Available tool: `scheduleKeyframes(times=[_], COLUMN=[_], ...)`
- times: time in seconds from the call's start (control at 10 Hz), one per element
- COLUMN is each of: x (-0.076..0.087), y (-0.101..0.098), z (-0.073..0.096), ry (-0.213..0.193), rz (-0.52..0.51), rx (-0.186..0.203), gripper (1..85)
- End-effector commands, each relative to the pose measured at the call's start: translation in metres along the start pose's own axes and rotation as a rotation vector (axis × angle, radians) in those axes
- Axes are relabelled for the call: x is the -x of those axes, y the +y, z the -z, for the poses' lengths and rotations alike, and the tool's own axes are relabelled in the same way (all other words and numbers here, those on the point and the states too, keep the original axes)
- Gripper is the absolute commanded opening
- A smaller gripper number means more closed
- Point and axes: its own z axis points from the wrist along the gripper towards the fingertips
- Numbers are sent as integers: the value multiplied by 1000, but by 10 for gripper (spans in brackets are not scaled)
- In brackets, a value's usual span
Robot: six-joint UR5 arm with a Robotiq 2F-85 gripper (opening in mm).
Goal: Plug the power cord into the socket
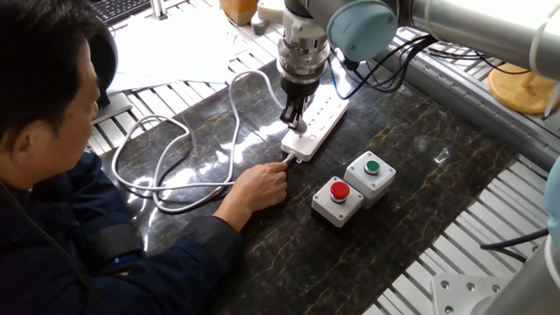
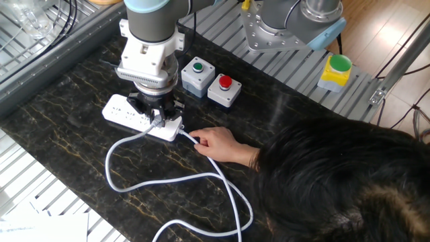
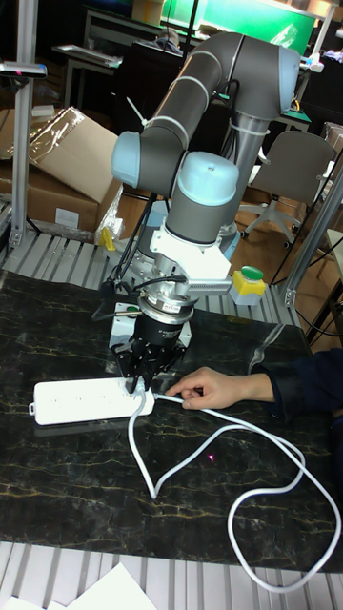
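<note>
Two grey push-button boxes sit side by side on the dark marbled table top [image 1: 437, 131]: the green-button box [image 1: 370, 172] a bit farther back, the red-button box [image 1: 338, 200] nearer, pretty much touching. A person in a dark blue jacket [image 1: 96, 254] leans in from the near left. There's a yellow box with a green cap [image 2: 334, 71] on the slatted metal bench at the far right in the other fixed view, and cardboard boxes [image 3: 57, 162] at the back left in the tall view.
</note>
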Motion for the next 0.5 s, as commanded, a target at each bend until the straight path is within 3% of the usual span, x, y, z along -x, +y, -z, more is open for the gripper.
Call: scheduleKeyframes(times=[0.0,0.4], x=[2,1], y=[-1,-2], z=[-1,0], ry=[-12,-8], rz=[-4,1], rx=[6,3], gripper=[17,17])
